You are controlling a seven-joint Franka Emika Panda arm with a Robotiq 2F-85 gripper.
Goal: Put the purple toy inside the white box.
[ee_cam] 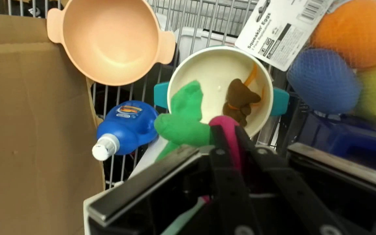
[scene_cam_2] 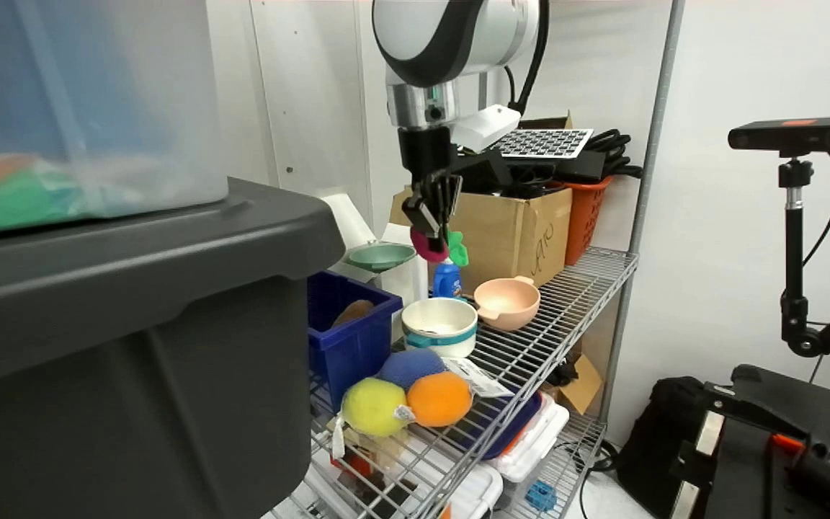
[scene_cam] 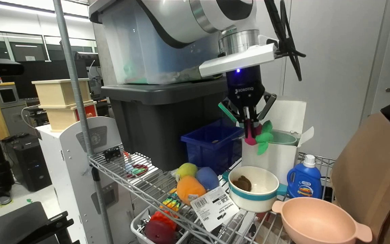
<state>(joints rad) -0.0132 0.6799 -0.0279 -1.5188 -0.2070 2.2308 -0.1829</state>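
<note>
Pinching the purple toy point(scene_cam: 250, 140) in my hand point(ee_cam: 229, 130), I think I'm at the carrying step. It hangs near the white box point(scene_cam: 276, 159). Next I should get it right over the open top, then let go. A green bowl point(scene_cam: 284, 137) sits in that top. The pot point(ee_cam: 215, 67) below holds a brown toy point(ee_cam: 238, 96). Farther off, a brown lump point(scene_cam_2: 354, 311) lies in the blue bin point(scene_cam_2: 354, 349).
</note>
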